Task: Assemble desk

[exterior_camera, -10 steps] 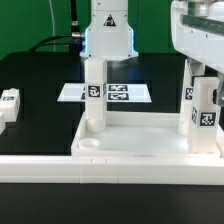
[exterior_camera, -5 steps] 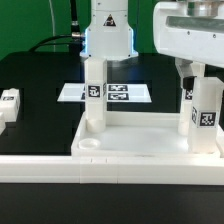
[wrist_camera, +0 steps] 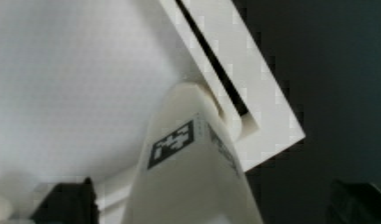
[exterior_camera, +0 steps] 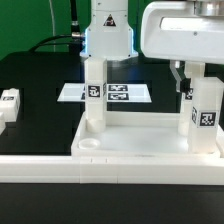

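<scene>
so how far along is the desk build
Three legs stand upright in the desk top: one on the exterior view's left, two on its right. The gripper hangs by those right legs; it is open. One loose leg lies on the table.

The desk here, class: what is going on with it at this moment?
The desk top lies on the black table with three legs standing on it. A fourth leg lies loose toward the exterior view's left. The gripper hangs over the legs at the exterior view's right; it grips none of them.
</scene>
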Controlling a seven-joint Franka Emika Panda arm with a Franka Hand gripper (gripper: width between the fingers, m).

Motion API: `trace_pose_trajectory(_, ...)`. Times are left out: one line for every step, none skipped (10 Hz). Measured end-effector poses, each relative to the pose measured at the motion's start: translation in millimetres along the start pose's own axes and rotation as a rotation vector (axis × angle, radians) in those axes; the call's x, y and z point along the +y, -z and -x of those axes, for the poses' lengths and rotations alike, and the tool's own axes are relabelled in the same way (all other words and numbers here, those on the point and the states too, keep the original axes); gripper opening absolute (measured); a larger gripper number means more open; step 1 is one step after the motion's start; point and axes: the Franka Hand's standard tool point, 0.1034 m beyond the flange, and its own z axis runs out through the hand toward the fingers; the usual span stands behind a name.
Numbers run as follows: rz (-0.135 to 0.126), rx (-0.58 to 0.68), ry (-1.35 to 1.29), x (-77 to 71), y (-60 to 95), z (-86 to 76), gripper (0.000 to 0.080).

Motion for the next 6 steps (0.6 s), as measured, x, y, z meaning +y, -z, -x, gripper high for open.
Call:
trace_pose_trajectory(0.003, 0.002, 0.087, 0.1, 0.0, -0.1, 0.0649)
trace_pose_trajectory(0.008, 0.005, 0.162, 0.6, 0.0, -0.6, 0.0649)
trace_pose_trajectory(0.008, 0.007, 0.21, 1.7, 0.1, -1.9, 0.0649)
trace_pose_trajectory(0.01, 0.007, 0.301, 3.3, 0.1, -3.2, 0.0649)
trace_pose_trajectory(0.01, 0.007, 0.365, 4.4, 0.1, -4.0, 0.0649)
trace_pose_trajectory(0.011, 0.007, 0.388, 4.8, 0.2, -4.4, 0.0649)
